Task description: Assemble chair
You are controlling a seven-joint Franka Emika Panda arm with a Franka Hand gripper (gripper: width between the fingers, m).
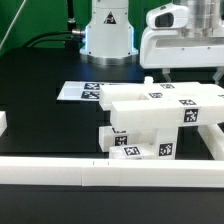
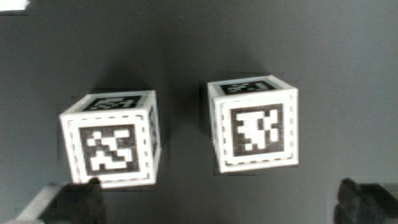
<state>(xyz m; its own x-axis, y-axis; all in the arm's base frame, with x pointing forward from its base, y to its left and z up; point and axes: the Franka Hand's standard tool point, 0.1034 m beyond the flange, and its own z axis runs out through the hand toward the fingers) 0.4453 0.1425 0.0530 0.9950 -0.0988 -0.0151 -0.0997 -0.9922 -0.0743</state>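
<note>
The chair pieces (image 1: 165, 115) are smooth white plastic with a light gloss. Their black-and-white tags (image 1: 186, 114) look flat and matt. The small cubes (image 2: 111, 140) have the same finish. The surface (image 1: 40, 120) is black and matt. The rail (image 1: 100, 172) along its front edge is plain, smooth white. The marker board (image 1: 72, 92) looks thin and matt.
</note>
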